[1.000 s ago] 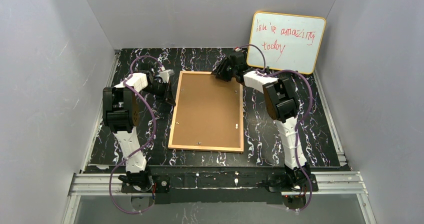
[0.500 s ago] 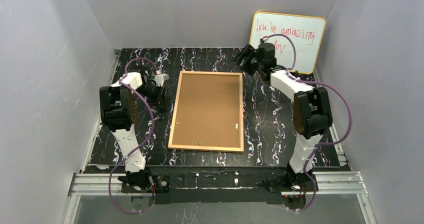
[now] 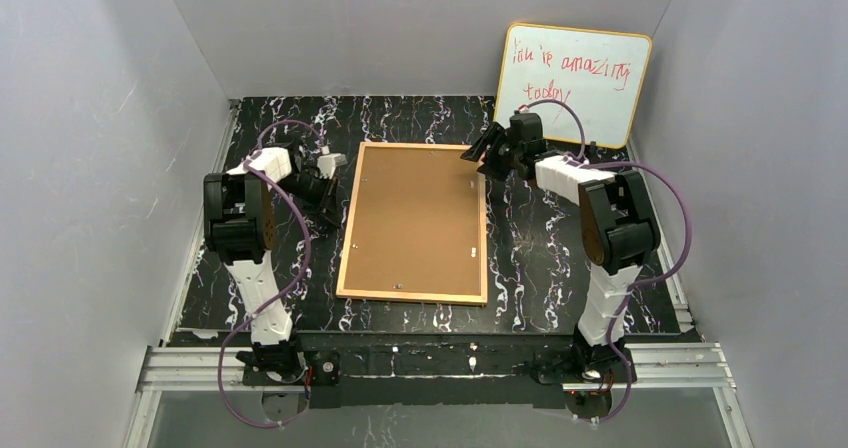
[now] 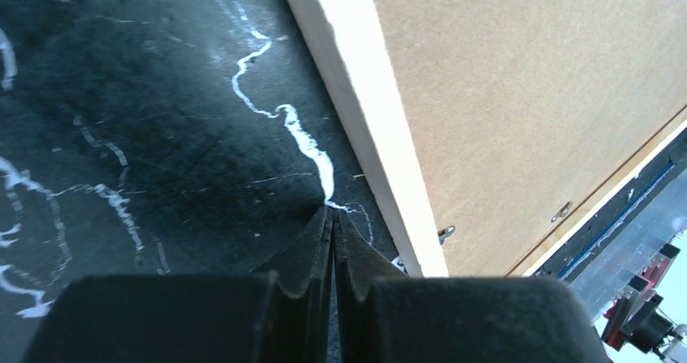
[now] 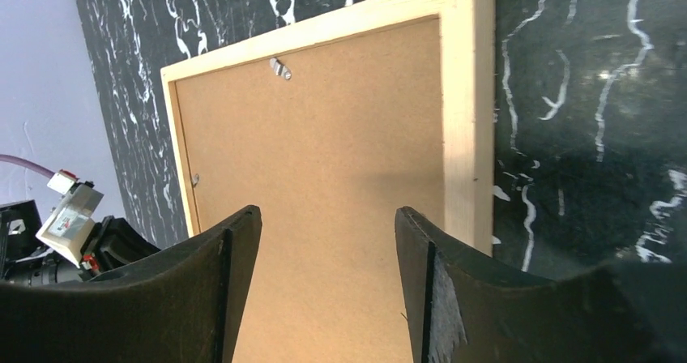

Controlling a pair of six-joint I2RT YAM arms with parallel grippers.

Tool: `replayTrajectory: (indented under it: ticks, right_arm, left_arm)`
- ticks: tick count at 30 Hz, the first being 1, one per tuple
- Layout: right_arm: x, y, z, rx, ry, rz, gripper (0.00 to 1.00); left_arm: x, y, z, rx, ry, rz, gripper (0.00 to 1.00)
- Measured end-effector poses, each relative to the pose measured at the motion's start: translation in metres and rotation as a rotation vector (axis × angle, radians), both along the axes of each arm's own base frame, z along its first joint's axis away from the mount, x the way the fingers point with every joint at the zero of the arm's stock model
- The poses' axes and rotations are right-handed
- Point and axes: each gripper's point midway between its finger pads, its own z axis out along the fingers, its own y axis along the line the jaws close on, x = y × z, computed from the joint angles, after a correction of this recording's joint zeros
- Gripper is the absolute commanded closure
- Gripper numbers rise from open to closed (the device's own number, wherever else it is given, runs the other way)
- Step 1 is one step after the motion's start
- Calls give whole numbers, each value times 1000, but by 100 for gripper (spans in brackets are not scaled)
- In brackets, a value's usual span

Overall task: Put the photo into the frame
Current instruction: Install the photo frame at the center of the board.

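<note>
Frame (image 3: pixel 415 223): face down, centre of table (image 3: pixel 520 258); brown back panel up, pale wood border.
Left gripper (image 4: pixel 332 215): fingers pressed together, empty, just left of frame.
Right gripper (image 5: pixel 326 217): fingers spread, empty, over frame's far right corner.

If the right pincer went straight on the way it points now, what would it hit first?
Probably the brown back panel of the frame, near a corner; the open right pincer aims at it, nothing between. Depth unclear.

left fingers pressed together beside the frame's edge

the left gripper (image 4: pixel 330 219) has its dark fingers closed tip to tip with nothing between them, over the black marbled table (image 4: pixel 138 128). just beside them runs the frame (image 4: pixel 369 128), back up, with its brown back panel (image 4: pixel 526 79) and a small metal tab (image 4: pixel 561 212).
</note>
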Motion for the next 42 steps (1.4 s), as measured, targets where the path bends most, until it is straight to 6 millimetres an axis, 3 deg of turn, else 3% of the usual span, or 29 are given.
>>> replayTrajectory:
  ticks: [4,9,14,17,20,25,33,42]
  right_arm:
    - [4,16,2,10,-11,24,34]
    - [19,62,3,28,-40,94,38]
    - [27,110,-10,35,-45,161,41]
    - [26,128,-21,36,-31,182,42]
    - [29,132,-32,33,-11,179,44]
    - [44,129,-26,21,-31,145,46]
    - [61,121,-33,-25,-54,80,49]
    - [70,112,-36,-73,-81,30,51]
  left_arm:
    - [-6,-12,0,-4,10,-28,99]
    - [-12,-25,-1,-5,18,-62,100]
    - [-12,-26,-1,-5,19,-59,100]
    - [-13,-26,-1,-5,18,-59,100]
    - [-12,-26,-1,-5,18,-59,100]
    - [-12,-26,-1,-5,18,-58,100]
    - [-12,-26,-1,-6,16,-58,100]
    - [-13,-26,-1,-7,12,-57,100]
